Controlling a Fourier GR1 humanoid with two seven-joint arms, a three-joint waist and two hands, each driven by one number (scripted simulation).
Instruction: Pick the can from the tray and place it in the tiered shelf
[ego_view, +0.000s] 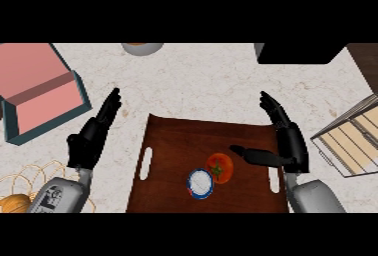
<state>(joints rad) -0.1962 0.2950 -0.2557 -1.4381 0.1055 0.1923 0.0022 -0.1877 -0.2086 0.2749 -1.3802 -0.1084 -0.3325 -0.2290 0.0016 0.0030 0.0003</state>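
While both hands (92, 135) (284, 137) hold their fingers straight with nothing in them, the can (200, 183) touches the tomato (221, 167), so grabbing could bump it.

No lettering, brand, number or sign can be read anywhere in the head view. The can (200, 183) on the brown tray (177, 150), low in the frame's centre, shows only a plain white top ringed in blue, with no legible label.

tomato (220, 167), pink box (40, 90), wire basket (29, 182)
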